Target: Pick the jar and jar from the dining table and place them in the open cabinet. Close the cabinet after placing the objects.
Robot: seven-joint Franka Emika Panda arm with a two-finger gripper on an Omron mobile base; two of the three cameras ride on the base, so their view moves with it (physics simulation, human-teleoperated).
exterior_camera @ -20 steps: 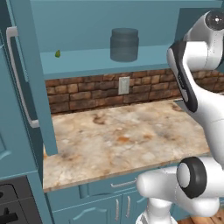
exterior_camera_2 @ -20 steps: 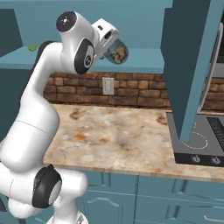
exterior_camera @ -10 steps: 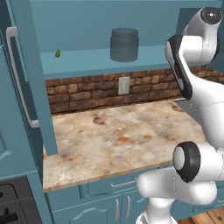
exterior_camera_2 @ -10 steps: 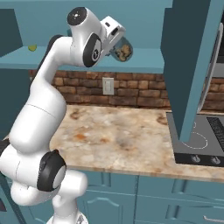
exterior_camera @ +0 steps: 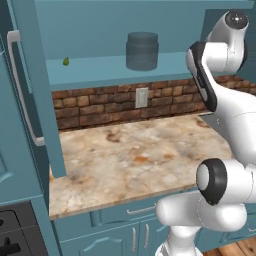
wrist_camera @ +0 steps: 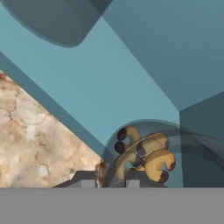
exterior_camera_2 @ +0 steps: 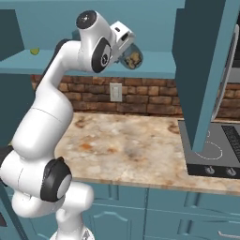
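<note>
My gripper is shut on the small clear jar, which is tilted and holds brownish curled pieces. It hangs at the front edge of the open cabinet's teal shelf. In the hand view the small jar sits between my fingertips, just over the shelf. The wide smoky grey jar stands upright on the shelf, and its base shows at the upper left of the hand view. The dining table is out of view.
The cabinet's left door and right door stand open, reaching out over a marbled counter. A small green item lies at the shelf's left. A black cooktop lies to the right, below a brick backsplash with an outlet.
The arm has swung up and a little to the right, carrying the small jar closer to the shelf edge. The grey jar has stayed put.
</note>
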